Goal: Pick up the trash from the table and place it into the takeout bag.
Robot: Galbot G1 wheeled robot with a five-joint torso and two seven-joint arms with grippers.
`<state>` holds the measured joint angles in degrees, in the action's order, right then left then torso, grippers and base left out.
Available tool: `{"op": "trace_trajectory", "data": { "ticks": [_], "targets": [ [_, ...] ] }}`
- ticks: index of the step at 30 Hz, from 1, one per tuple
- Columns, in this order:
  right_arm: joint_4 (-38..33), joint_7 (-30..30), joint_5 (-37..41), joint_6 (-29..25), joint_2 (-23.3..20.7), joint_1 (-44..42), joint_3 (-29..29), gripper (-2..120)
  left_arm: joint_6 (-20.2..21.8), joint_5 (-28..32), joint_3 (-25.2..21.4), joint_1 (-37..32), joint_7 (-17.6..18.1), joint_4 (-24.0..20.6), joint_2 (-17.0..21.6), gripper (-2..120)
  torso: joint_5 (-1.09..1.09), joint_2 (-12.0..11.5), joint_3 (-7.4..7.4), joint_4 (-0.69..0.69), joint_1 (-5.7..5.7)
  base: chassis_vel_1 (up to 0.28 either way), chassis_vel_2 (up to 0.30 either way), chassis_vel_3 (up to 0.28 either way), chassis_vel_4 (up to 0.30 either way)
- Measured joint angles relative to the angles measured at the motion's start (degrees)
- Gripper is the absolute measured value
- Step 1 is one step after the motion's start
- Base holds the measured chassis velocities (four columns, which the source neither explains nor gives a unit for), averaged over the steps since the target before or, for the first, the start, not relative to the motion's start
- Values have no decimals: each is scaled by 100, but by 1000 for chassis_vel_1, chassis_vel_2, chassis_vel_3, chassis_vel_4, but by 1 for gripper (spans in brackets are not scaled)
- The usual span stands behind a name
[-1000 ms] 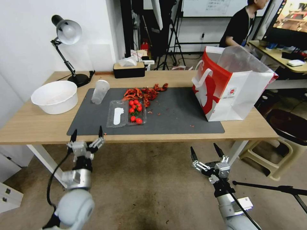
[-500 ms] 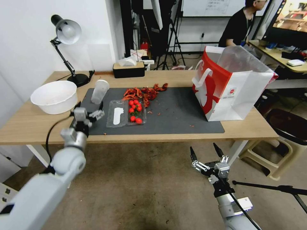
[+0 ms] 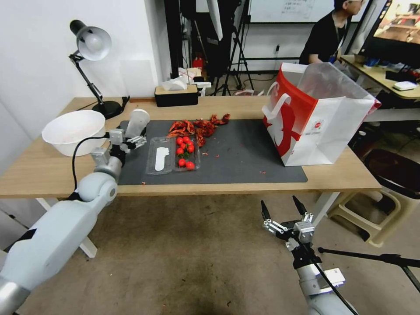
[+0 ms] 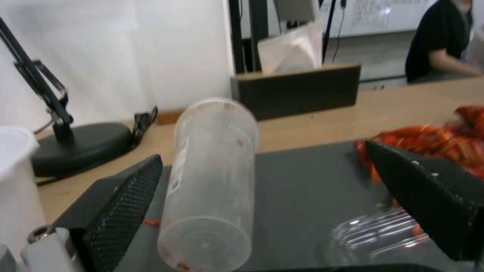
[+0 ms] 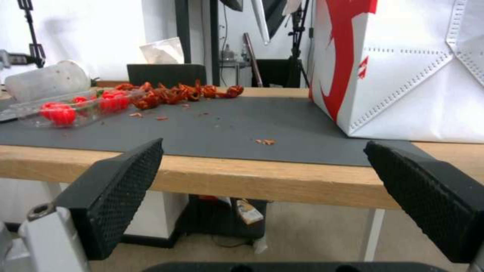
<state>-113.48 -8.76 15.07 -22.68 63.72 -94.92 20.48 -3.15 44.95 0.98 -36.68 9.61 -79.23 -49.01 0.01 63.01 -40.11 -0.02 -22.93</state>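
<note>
Lying on its side at the far-left corner of the dark grey mat [image 3: 245, 153], with its long axis running straight away from the tool: frosted plastic cup [image 4: 211, 177], closed base toward the wrist camera and open rim toward the tissue box [image 4: 297, 88] beyond. Sat directly ahead of the left gripper [image 3: 127, 141] and between its spread, empty fingers [image 4: 123, 204], though not yet touched by either pad. Flanked by a white bowl [image 3: 74, 131] just outside one finger and a clear clamshell tray [image 3: 173, 154] of cherry tomatoes outside the other, red shell scraps [image 3: 199, 126] a little past that. Judged clearly the nearer arm for this piece; a short advance and a squeeze across the barrel probably enough. Stood well apart at the opposite end of the table [image 3: 43, 175]: the takeout bag [image 3: 319, 118], mouth open. Hung low in front of the table edge, below the bag's end, fingers wide and holding nothing: right gripper [image 3: 282, 209].
</note>
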Motion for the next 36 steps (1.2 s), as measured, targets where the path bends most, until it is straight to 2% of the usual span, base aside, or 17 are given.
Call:
{"op": "trace_trajectory", "data": {
  "ticks": [2,6,9,11,13,14,17,23,29,32,35,36],
  "targets": [
    [21,-7,12,0,-2,-5,30,100,206,3,130,258,79,293,-98,100,-2,0,0,2,0,0,0,0,0],
    [46,-12,23,-5,-8,-13,48,100,356,0,184,413,150,469,-166,100,0,0,0,1,0,0,0,0,0],
    [71,-16,41,-11,-15,-9,55,100,665,-9,250,578,340,646,-223,100,-1,1,0,1,1,0,0,0,0],
    [73,-17,42,-11,-14,-5,55,100,760,7,251,591,366,648,-224,100,-2,1,0,2,1,0,0,0,0],
    [84,-19,43,-10,-9,14,51,100,1223,171,252,628,559,588,-222,100,-1,1,0,3,1,0,0,0,0],
    [84,-19,43,-10,-9,14,51,100,1223,171,252,628,559,588,-222,100,-1,1,0,3,1,0,0,0,0],
    [103,-19,43,-4,-4,27,25,100,1585,294,252,684,639,531,-211,100,-1,1,0,2,1,0,0,0,0],
    [113,-20,39,-3,12,24,5,100,1836,511,321,904,727,673,-255,100,-1,1,0,2,1,0,0,0,0],
    [111,-40,36,-3,20,6,12,100,1911,634,377,1031,832,761,-327,99,-2,1,0,1,1,0,0,0,0],
    [104,-46,33,-5,24,-5,19,100,1984,710,385,1038,851,749,-325,94,-1,1,1,1,1,0,0,0,0],
    [97,-51,32,-14,25,-15,30,100,2123,837,383,1036,881,668,-305,79,0,1,1,1,1,0,0,0,0],
    [97,-51,32,-14,25,-15,30,100,2123,837,383,1036,881,668,-305,79,0,1,1,1,1,0,0,0,0]
  ]
}}
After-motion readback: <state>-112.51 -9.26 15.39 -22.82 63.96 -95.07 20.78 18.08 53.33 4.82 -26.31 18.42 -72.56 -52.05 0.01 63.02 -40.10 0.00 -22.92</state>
